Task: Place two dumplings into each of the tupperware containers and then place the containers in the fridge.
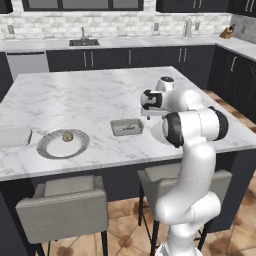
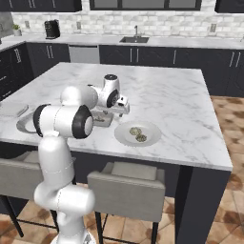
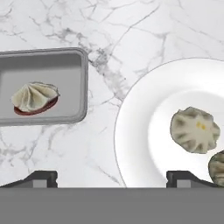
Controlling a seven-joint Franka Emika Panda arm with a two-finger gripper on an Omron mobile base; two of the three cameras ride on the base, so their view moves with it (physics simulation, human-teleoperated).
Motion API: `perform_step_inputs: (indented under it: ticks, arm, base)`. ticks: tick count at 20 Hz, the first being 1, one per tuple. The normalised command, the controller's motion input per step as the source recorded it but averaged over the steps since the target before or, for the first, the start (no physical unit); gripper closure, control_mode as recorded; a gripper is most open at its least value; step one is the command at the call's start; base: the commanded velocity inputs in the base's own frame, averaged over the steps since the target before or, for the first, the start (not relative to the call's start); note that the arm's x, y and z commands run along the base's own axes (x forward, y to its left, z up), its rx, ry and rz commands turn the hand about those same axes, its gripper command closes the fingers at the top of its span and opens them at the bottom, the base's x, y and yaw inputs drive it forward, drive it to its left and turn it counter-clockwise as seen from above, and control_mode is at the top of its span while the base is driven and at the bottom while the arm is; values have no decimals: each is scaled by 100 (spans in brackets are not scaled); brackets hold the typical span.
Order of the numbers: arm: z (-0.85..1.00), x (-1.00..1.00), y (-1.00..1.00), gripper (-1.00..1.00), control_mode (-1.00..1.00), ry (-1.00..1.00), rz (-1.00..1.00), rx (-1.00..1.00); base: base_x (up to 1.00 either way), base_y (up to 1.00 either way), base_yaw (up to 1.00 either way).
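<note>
The nearest dumpling (image 3: 194, 130) looks soft and light, a pleated little mound that would likely dent if pinched hard; a gentle hold across its round middle, below the gathered top, seems the safest place to take it. It is pale grey-green with folded ridges and a small yellow spot, lying on a white plate (image 3: 144, 131) just above the claw's right fingertip. A second dumpling (image 3: 217, 167) lies close to it at the frame edge. The claw (image 3: 111, 177) hangs released, jaws wide apart and holding nothing, over the bare marble surface (image 3: 131, 35). Up and to its left sits a grey container (image 3: 74, 83) holding one tan pleated dumpling (image 3: 35, 97). Another plate (image 1: 47, 147) carrying one dumpling (image 1: 67, 136) lies farther off.
</note>
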Motion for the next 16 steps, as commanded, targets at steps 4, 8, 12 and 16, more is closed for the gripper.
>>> perform_step_inputs:
  ticks: [4, 8, 12, 16]
  arm:
    - [16, -98, -74, -100, -100, 0, 38, -8]
    - [1, -69, -65, -100, -100, 0, 45, -12]
    - [0, -15, -37, -100, -100, 0, 35, -4]
    - [0, 37, -11, -100, -100, 0, 4, 0]
  base:
    - [0, 0, 0]
    - [0, 0, 0]
    - [0, 0, 0]
    - [0, 0, 0]
